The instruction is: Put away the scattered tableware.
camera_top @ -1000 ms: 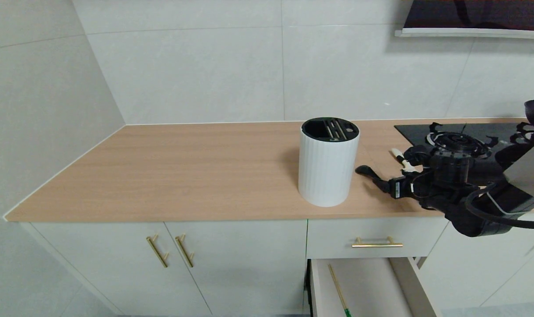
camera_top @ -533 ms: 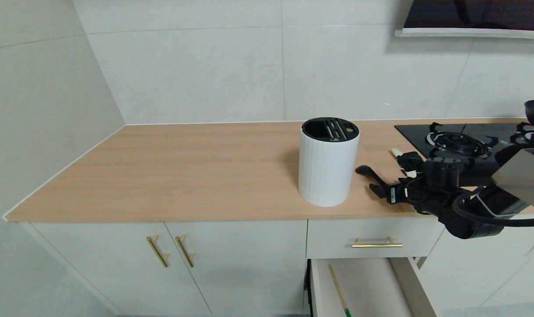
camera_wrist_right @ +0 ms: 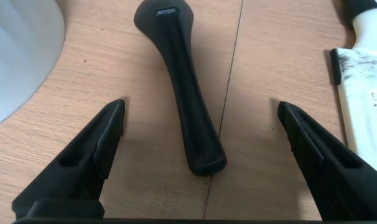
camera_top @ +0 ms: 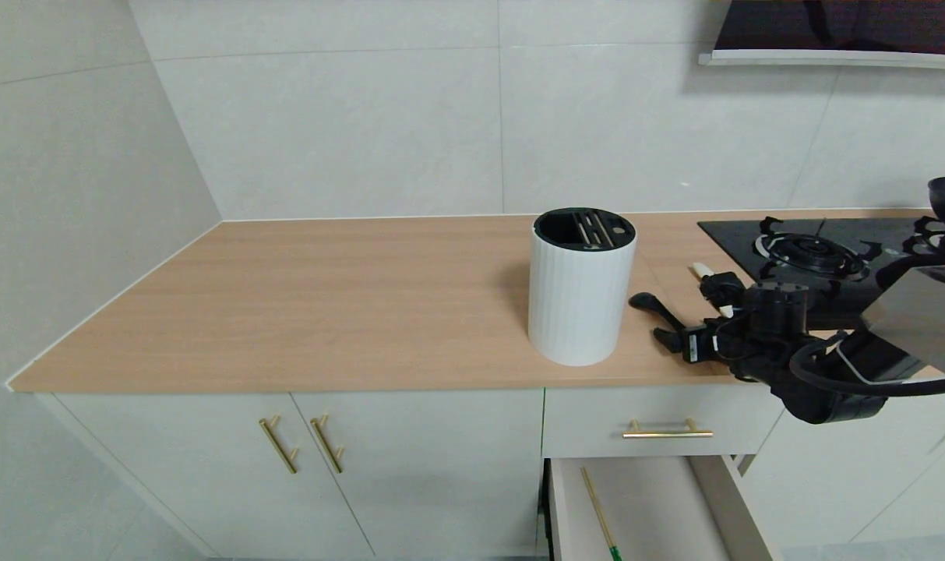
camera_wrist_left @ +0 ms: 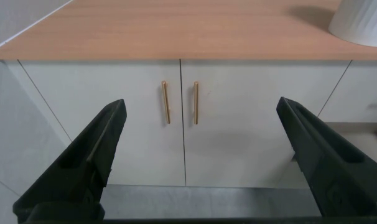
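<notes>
Right gripper (camera_wrist_right: 201, 115) sits low, jaws spread either side of the black handle (camera_wrist_right: 182, 81) lying on the counter (camera_top: 324, 312) near the white holder (camera_top: 580, 296), lined up for a grab, I'd guess. Left gripper (camera_wrist_left: 201, 124) idles, also spread.

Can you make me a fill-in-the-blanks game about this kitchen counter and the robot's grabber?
1. The white ribbed cylinder holder stands on a countertop made of ____.
2. The gripper with open fingers on either side of the black tapered handle belongs to the robot's ____ arm.
3. Below the countertop, the white drawer with a thin stick inside is ____, not shut.

Missing words: wood; right; open.
</notes>
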Available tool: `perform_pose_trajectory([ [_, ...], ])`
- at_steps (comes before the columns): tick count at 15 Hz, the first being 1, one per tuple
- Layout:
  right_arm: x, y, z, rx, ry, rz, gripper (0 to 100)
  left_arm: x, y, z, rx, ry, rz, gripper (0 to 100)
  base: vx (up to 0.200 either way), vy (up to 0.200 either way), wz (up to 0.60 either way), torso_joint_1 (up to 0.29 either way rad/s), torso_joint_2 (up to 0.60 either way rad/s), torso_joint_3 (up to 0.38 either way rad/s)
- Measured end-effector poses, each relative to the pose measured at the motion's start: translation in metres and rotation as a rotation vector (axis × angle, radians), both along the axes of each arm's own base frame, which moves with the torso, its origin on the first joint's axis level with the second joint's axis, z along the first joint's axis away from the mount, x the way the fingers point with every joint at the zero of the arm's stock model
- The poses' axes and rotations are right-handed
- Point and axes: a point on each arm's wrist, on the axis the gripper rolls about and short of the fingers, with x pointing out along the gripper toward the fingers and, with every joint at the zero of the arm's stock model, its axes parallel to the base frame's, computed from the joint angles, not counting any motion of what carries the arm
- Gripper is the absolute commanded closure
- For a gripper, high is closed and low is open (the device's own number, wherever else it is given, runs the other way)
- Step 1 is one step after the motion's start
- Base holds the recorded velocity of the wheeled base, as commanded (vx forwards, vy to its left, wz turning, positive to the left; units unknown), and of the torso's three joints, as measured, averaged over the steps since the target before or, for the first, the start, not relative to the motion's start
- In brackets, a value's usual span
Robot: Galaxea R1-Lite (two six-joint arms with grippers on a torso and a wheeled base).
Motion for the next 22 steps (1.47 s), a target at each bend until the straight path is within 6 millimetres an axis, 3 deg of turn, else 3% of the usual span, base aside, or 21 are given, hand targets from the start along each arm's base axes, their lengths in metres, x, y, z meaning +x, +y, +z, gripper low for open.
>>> perform_pose_trajectory([
  [8,-0.001,0.000,0.002,0.008,0.011,-0.003,100,0.000,0.000,0.000,0.000,0.000,0.000,0,0.000,0.000,0.00,0.000,0.00,0.000],
  [12,-0.013,0.002,0.017,0.078,0.120,-0.021,100,0.000,0.000,0.000,0.000,0.000,0.000,0,0.000,0.000,0.00,0.000,0.00,0.000],
  [18,-0.066,0.016,0.090,0.165,0.293,0.016,100,0.000,0.000,0.000,0.000,0.000,-0.001,0,0.000,0.000,0.00,0.000,0.00,0.000],
  [22,-0.104,0.016,0.101,0.180,0.366,0.041,100,0.000,0.000,0.000,0.000,0.000,0.000,0,0.000,0.000,0.00,0.000,0.00,0.000],
])
